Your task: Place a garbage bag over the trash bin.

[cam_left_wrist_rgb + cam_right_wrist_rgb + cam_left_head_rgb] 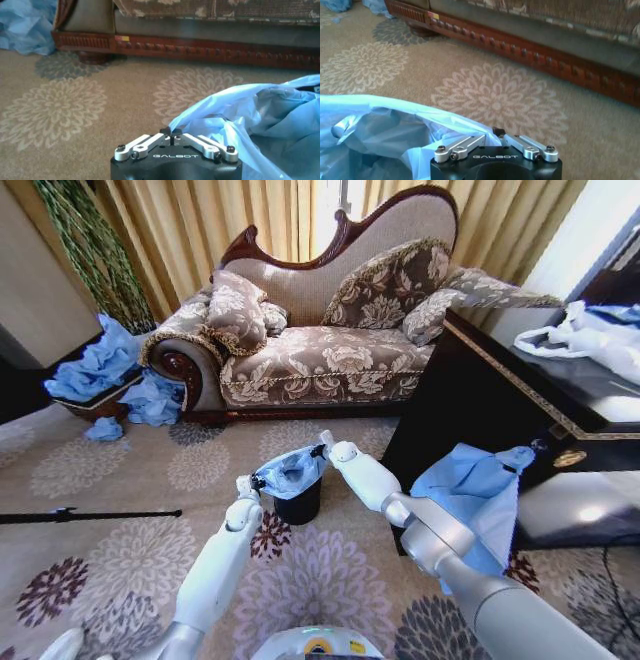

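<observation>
Both end effectors, left (254, 481) and right (319, 448), pinch the thin light-blue translucent garbage bag (291, 470) between them over the small black cylindrical trash bin (299, 506); the film may slip or tear.

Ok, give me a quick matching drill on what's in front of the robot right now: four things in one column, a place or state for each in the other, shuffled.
Things:
1. garbage bag
2. trash bin
3. left gripper
4. right gripper

Places or states:
A. stands on the carpet in front of the sofa
B. pinches the bag's edge on the sofa side
C. pinches the bag's edge on the robot's left
D. spread open over the bin's top

Pairs: 1-D, 2-A, 3-C, 4-B
</observation>
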Controlling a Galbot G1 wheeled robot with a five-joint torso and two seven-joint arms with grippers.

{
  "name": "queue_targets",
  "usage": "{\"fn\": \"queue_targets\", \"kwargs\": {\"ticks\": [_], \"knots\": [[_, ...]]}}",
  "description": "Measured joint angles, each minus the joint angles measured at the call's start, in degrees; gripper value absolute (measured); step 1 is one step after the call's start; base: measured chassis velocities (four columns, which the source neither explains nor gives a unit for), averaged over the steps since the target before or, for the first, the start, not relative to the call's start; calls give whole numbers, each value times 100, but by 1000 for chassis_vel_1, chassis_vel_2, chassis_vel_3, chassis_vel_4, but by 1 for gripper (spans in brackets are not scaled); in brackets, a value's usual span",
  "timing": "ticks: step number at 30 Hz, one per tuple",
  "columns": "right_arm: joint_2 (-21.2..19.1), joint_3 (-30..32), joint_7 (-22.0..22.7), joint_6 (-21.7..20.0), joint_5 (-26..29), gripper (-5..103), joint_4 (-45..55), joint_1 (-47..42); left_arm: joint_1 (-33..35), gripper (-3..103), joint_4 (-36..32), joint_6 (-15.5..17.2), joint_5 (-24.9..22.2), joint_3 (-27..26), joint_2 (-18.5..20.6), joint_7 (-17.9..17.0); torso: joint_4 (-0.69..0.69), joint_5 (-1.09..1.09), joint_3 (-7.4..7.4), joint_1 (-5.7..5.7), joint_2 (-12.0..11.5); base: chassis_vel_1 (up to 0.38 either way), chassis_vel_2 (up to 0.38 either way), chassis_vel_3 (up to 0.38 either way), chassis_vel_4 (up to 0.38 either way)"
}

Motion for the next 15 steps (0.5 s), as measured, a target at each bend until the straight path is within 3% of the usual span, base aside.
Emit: {"fn": "queue_targets", "kwargs": {"ticks": [8,15], "knots": [[60,269,-64,-105,32,0,-158,19,-372,0,302,9,-93,40,6,3,0,1,0,0,0,0,0,0,0],[68,575,361,-175,500,0,-327,131,-637,0,485,29,-381,69,62,61,-1,0,0,0,0,0,0,0,0]]}}
